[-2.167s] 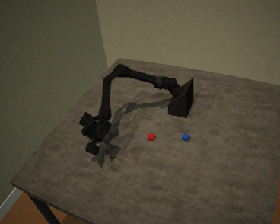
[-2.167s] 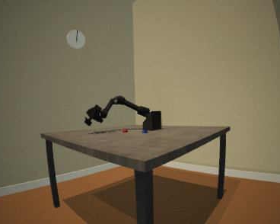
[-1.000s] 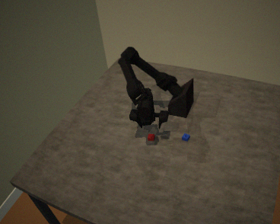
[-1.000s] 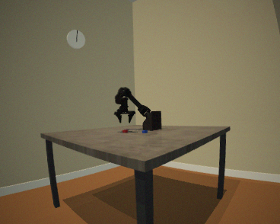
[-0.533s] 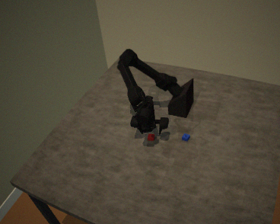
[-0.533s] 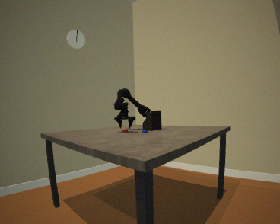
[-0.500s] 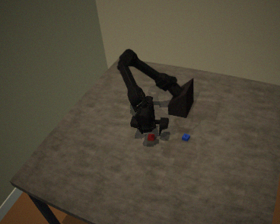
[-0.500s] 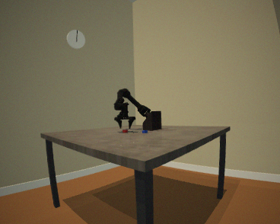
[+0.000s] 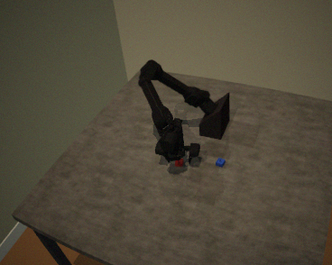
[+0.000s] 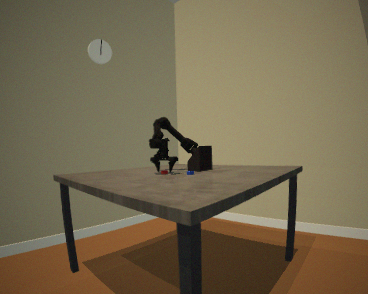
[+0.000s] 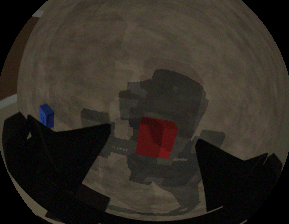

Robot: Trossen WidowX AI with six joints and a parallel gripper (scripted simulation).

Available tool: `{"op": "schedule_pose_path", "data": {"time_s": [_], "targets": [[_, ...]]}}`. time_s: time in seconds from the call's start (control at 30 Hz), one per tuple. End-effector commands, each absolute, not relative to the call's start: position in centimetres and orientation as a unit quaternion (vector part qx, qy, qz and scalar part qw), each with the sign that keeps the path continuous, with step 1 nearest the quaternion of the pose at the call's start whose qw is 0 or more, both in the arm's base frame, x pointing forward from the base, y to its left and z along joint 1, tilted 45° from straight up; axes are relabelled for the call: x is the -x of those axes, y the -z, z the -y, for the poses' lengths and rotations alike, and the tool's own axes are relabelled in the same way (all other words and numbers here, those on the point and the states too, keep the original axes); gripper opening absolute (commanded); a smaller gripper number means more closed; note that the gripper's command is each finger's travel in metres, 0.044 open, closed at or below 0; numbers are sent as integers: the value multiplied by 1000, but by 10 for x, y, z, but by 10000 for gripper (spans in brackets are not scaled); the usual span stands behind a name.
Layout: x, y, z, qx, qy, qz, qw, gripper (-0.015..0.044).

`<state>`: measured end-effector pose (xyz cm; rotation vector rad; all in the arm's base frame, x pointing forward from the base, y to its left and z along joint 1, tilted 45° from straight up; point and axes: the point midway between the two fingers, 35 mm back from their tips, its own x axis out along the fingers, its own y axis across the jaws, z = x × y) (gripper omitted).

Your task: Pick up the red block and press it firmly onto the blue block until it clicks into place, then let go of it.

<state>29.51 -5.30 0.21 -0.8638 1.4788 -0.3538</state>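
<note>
Jaws point(image 9: 182, 159) point(image 10: 164, 170) wide open, empty, above red block point(image 9: 179, 163) point(image 10: 164, 172) point(image 11: 156, 138)

Dark arm point(image 9: 152, 96) point(image 10: 173, 131) — chunky joints, wedge-tipped pincer point(image 9: 183, 159) point(image 10: 165, 171) point(image 11: 155, 137)

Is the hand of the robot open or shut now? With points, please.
Open: the hand's point(image 10: 165, 169) point(image 11: 153, 136) fingers stand wide apart, with the red block point(image 11: 154, 138) untouched between them.
</note>
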Motion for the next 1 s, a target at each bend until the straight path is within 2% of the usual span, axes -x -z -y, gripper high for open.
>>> {"op": "schedule_pose_path", "data": {"time_s": [0.0, 0.37, 0.63, 0.77, 0.97], "targets": [[-294, 1, 56, 382, 156, -650, 639, 440], [-294, 1, 56, 382, 156, -650, 639, 151], [-294, 1, 56, 382, 156, -650, 639, 98], [-295, -3, 51, 381, 155, -650, 640, 0], [-296, -19, 29, 379, 151, -650, 641, 0]]}}
